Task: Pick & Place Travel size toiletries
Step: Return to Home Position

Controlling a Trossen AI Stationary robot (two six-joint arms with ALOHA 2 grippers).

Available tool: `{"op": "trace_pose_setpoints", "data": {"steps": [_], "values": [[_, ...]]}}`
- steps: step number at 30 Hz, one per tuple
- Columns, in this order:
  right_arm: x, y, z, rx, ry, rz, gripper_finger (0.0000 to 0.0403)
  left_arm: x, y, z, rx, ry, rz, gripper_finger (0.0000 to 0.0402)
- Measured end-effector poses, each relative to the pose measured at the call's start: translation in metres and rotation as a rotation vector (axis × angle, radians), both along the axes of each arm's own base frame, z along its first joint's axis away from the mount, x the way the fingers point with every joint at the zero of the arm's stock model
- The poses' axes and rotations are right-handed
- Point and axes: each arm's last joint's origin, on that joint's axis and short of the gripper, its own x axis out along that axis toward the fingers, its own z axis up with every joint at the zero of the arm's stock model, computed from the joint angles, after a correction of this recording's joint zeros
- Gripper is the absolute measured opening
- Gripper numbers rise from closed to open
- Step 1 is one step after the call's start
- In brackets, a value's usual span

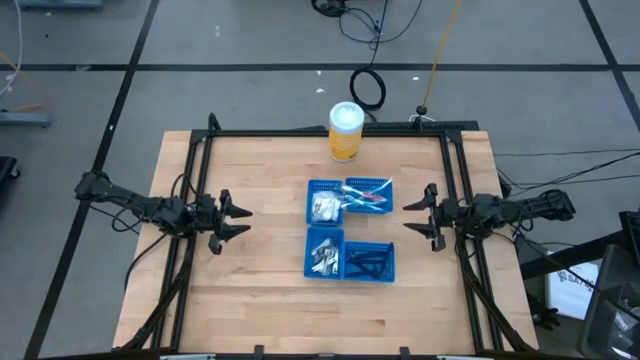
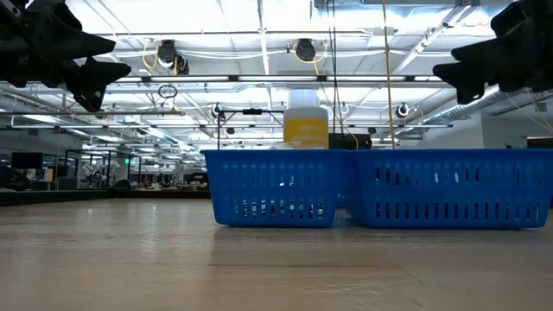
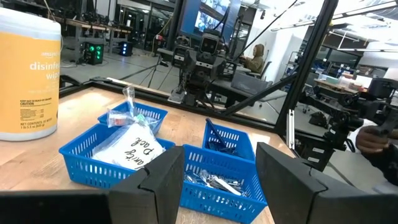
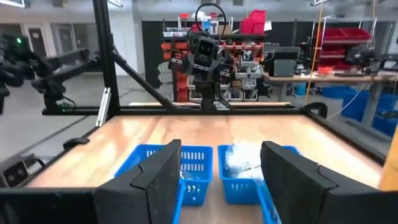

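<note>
Bins [image 1: 310,200], four blue ones, are standing pressed together as a two-by-two block at the middle of the tabletop [image 1: 260,300], and all the toiletries [image 3: 134,149] I am tracking are lying inside them. White packets [image 1: 323,207] are filling the bin toward the far left corner, and toothbrushes [image 1: 368,196] are lying across the one toward the far right corner. Silver pieces [image 1: 322,258] are heaped in the bin toward the near left corner; dark sticks [image 1: 368,262] are lying in the one toward the near right corner. A yellow canister [image 1: 346,131] with a white lid is standing upright by the middle of the far edge, apart from the block.

I am watching the left gripper [image 1: 246,221] hovering between the left edge and the bins, pointing at them, its fingers about half open and holding nothing. The right gripper [image 1: 408,215] is hovering opposite it, between the right edge and the bins, likewise half open and empty. In the low view both are hanging well above the wood, higher than the bin rims. Through each wrist camera I am looking past two parted fingers [image 3: 165,180] at the block and the other arm beyond it. A person [image 3: 254,55] is sitting in the room behind the right arm.
</note>
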Motion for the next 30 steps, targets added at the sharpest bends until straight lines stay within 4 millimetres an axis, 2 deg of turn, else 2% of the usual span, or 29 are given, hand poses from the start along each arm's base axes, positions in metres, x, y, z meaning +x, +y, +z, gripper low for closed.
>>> {"op": "trace_pose_setpoints", "data": {"steps": [7, 30], "values": [[0.0, 0.0002, 0.0001, 0.111, 0.002, 0.014, 0.0208, 0.0, 0.0, 0.0, 0.0, 0.0, 0.0, 0.0196], [-0.0001, 0.0001, 0.0018, 0.115, -0.016, 0.013, 0.0208, 0.0, 0.0, 0.0, 0.0, 0.0, 0.0, 0.0196]]}}
